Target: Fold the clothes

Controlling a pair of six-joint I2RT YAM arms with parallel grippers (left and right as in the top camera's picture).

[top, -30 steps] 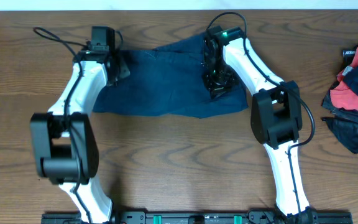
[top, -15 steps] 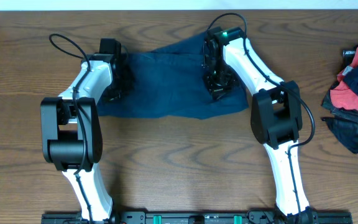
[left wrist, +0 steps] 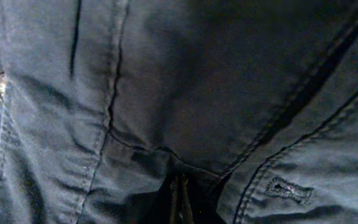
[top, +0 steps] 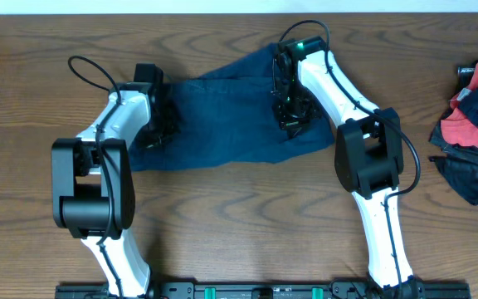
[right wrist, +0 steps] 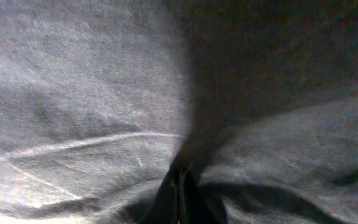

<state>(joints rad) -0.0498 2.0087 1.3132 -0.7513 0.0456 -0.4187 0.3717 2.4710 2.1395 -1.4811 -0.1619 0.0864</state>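
Two grippers sit on the navy shorts [top: 222, 116] in the overhead view. The shorts lie spread across the far half of the wooden table [top: 239, 216], their long side running left to right. The left gripper [top: 160, 120] is down on the left end of the cloth, near its edge. The right gripper [top: 291, 112] is down on the right part, with a corner of fabric showing beyond it. From above, the arms hide the fingertips, so their grip cannot be read here. Well apart, at the table's right edge, lies a heap of red and black clothing [top: 475, 124].

The left wrist view is filled by the shorts [left wrist: 185, 74], with a stitched seam [left wrist: 114, 81] running down the left part and a small bar-tack stitch [left wrist: 284, 188] at lower right. The left gripper [left wrist: 180, 193] shows at the bottom edge, its dark fingers pressed together with cloth bunched into them.

The right wrist view shows only shorts [right wrist: 79, 87] too, pale under the light on the left and shadowed at upper right. The right gripper [right wrist: 180, 186] at the bottom has its fingers closed on a pinch of fabric, with creases fanning out from it.
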